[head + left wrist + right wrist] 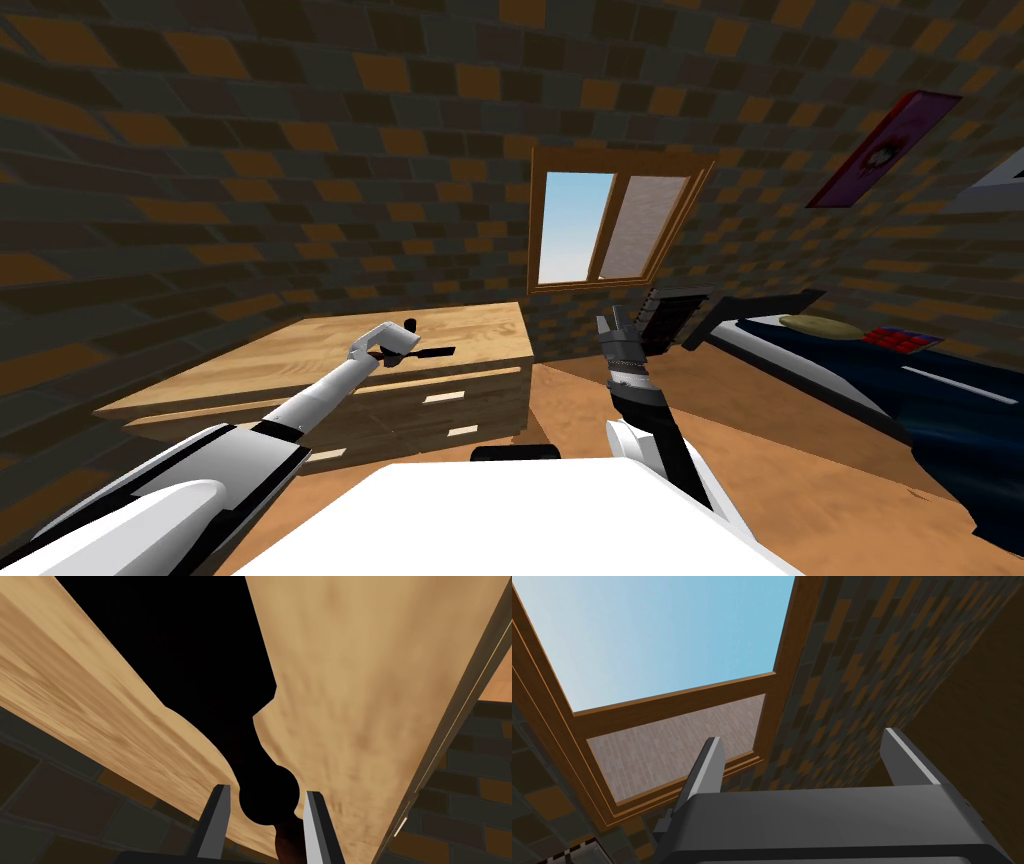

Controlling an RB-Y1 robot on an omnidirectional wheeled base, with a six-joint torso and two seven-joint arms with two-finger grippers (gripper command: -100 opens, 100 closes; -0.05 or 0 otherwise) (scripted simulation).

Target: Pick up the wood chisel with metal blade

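Observation:
The chisel is a thin dark tool pointing toward the right end of the wooden dresser top. In the left wrist view the chisel is a black shape: a rounded handle near the fingers and a broad blade running away over the wood. My left gripper reaches over the dresser's front part. Seen from the wrist, the left gripper is open around the chisel's handle, with a finger on each side. Whether the blade touches the top I cannot tell. My right gripper is held up near my chest, and the right gripper is open.
The dresser has drawers with pale handles, and a small dark object sits on its top behind my left hand. A dark blue bed stands at the right. A dark slatted object leans under the window.

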